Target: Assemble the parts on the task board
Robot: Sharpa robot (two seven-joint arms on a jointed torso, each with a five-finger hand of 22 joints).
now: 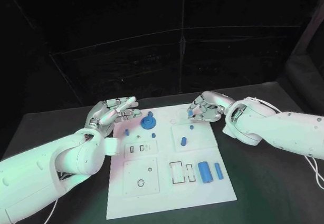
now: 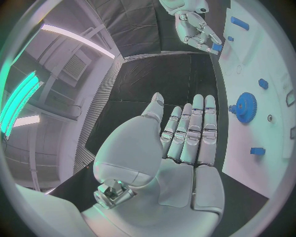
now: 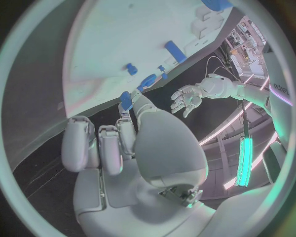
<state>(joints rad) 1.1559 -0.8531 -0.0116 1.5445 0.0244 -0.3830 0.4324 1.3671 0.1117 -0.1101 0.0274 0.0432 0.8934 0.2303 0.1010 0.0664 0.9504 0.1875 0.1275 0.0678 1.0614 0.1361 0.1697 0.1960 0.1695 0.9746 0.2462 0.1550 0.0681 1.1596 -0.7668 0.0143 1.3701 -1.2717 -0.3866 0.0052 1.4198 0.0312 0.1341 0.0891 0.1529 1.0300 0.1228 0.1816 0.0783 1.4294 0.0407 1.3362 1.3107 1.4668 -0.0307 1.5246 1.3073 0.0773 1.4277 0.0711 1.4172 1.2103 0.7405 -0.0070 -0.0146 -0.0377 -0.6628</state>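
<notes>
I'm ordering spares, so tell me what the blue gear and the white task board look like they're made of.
The blue gear looks like moulded or printed plastic: uniform matte blue, no metallic glint. The task board looks like a rigid white plastic or painted sheet: flat, smooth, evenly pale with cut-out slots. Neither can be confirmed by sight.

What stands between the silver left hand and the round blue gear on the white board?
Nothing visible does. The open left hand is at the far left corner of the white task board, and the round blue gear lies close beside it, with only bare board between them.
</notes>
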